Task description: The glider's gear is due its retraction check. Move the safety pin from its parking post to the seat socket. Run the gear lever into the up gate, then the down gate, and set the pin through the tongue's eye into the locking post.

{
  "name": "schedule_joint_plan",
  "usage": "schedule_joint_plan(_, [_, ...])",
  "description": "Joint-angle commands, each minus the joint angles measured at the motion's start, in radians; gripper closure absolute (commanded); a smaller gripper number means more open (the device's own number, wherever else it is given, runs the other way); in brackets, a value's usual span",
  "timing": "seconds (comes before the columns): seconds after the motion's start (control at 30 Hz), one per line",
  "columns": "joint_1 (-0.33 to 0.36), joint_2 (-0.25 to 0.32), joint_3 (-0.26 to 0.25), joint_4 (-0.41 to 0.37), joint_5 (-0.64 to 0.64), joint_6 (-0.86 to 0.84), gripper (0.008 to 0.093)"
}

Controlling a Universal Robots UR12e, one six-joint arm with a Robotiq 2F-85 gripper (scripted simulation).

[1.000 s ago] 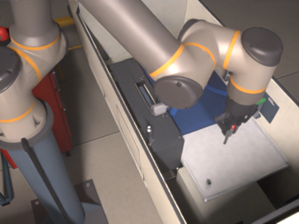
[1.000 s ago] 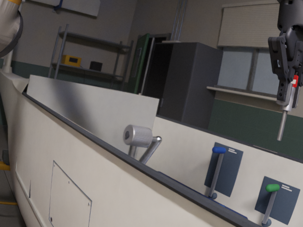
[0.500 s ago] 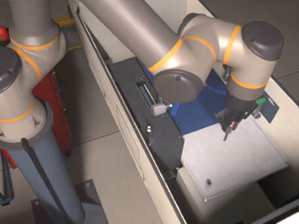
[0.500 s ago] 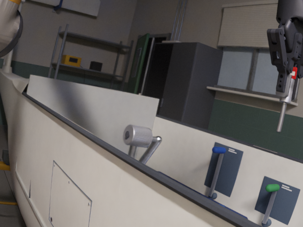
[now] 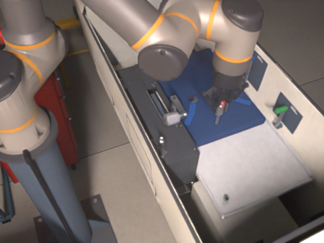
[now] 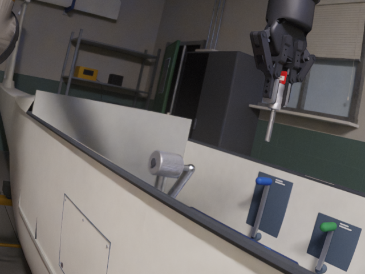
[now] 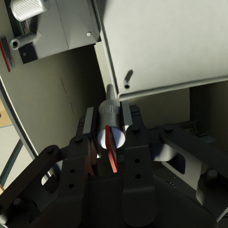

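My gripper [image 5: 221, 106] hangs above the cockpit, over the blue seat cushion [image 5: 216, 103]. The safety pin [image 6: 274, 103], a silver pin with a red tag, is gripped by its head between the closed fingers and points straight down [image 7: 111, 119]. The gear lever with its ribbed silver knob [image 5: 173, 117] stands on the dark console at the cockpit's near wall [image 6: 166, 164]. The seat socket [image 5: 225, 198] is a short upright tube, open at its top, near the front edge of the pale seat pan [image 7: 126, 86]. A short silver post [image 5: 161, 140] stands on the console in front of the lever.
The cockpit rim [image 6: 177, 203] runs along the near side below the gripper. On the far wall stand a blue-capped lever [image 6: 263, 181] and a green-capped lever [image 6: 328, 226]. My own arm's elbow [image 5: 163, 60] hangs over the console.
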Motion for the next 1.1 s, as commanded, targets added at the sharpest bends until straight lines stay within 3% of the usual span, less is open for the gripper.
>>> schedule_joint_plan(0.0, [0.013,-0.012,0.011,-0.001,0.0,0.013,0.0934])
schedule_joint_plan(0.3, [0.154,-0.111,0.108,0.001,0.0,0.154,0.0934])
schedule_joint_plan(0.57, [0.255,-0.157,0.149,0.006,0.0,0.256,0.0934])
schedule_joint_plan(0.93, [0.285,-0.167,0.159,0.006,0.0,0.286,0.0934])
schedule_joint_plan(1.07, [0.286,-0.145,0.175,-0.031,0.0,0.287,0.0934])
